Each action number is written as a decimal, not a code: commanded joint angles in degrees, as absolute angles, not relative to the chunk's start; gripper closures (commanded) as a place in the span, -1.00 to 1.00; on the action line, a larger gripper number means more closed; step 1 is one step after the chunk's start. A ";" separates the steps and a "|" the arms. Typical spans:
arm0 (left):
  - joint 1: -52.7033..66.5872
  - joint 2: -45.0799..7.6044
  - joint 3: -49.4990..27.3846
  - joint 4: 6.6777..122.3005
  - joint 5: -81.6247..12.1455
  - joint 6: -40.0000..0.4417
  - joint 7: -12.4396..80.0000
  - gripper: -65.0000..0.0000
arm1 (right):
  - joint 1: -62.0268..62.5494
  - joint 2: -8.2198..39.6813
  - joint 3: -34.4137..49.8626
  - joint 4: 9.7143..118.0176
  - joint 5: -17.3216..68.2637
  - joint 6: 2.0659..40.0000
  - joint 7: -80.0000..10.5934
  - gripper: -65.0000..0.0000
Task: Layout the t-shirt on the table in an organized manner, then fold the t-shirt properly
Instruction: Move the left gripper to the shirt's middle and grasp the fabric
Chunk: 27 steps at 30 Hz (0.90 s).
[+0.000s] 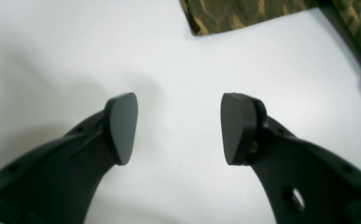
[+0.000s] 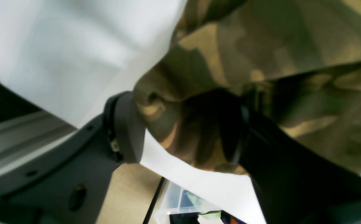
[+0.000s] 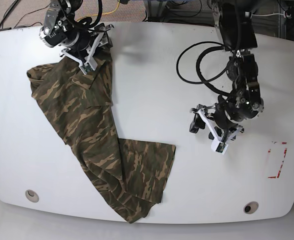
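- T-shirt [image 3: 94, 145] lies crumpled on the white desk [image 3: 152, 75], in a long diagonal strip from the far corner beside the right arm down to the near edge; part of it spreads flat toward the desk's middle.
- Right pincer [image 2: 183, 127] is open around a bunched wad of the t-shirt [image 2: 261, 46] at its far end; cloth fills the gap between the two pads.
- In the right wrist view the camo fabric shows between and behind the fingers, and the picture is blurred, so seams or a collar can't be made out.
- In the base view that pincer [image 3: 89, 55] is partly lost among white brackets and cables; its tips are hard to make out there.
- Left pincer [image 1: 179, 129] stands apart, nothing between the pads, over bare desk [image 1: 59, 46].
- In the left wrist view only a cut-off corner of the t-shirt [image 1: 230, 15] shows at the top edge, with another strip along the right side, well apart from the pads.
- In the base view the left pincer [image 3: 214, 131] is over the desk just beyond the t-shirt's flat part, not touching it.
- Clear plastic bin [image 2: 186, 202] shows beyond the desk edge in the right wrist view, cut off by the frame; something greenish sits in it, too blurred to name.
- Red tape outline [image 3: 278, 161] is near the desk's edge on the left arm's side; two grommet holes [image 3: 32, 194] sit along the near edge.
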<state>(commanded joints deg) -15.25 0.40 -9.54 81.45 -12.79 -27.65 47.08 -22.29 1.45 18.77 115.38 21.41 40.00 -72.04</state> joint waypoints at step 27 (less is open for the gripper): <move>-35.82 7.25 -9.54 31.25 -12.79 -20.44 23.78 -0.22 | -21.05 1.19 18.86 115.30 21.93 40.00 -71.96 -0.10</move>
